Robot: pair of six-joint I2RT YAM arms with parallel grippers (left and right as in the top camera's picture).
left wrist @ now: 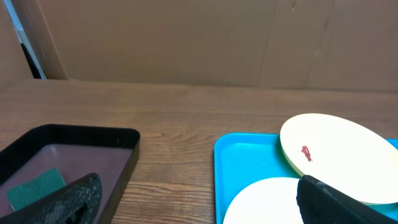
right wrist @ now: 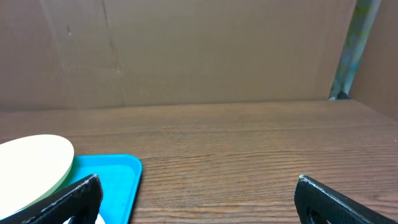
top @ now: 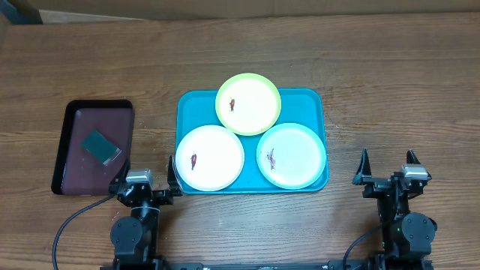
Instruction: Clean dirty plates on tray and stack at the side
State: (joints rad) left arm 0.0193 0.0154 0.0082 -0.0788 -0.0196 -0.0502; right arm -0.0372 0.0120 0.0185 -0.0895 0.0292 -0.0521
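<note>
Jaws: we are finding both pairs spread wide and gripping nothing.

Overhead: the left gripper [top: 145,169] and right gripper [top: 388,160] are standing by the near edge of the tabletop [top: 390,67]. The turquoise tray [top: 316,100] is carrying the lime-rimmed plate [top: 248,103], overlapping the white plate [top: 210,157] and aqua plate [top: 292,155], each red-smeared. A maroon tray [top: 70,127] is holding a green pad [top: 101,145].

Left wrist: we are seeing both trays and two plates.

Right wrist: a turquoise tray corner [right wrist: 118,168] and the lime-rimmed plate's edge [right wrist: 31,165] are showing.

The 2 arms sit folded low; left gripper [top: 146,171] and right gripper [top: 388,161] point forward, jaws spread wide, empty.
</note>
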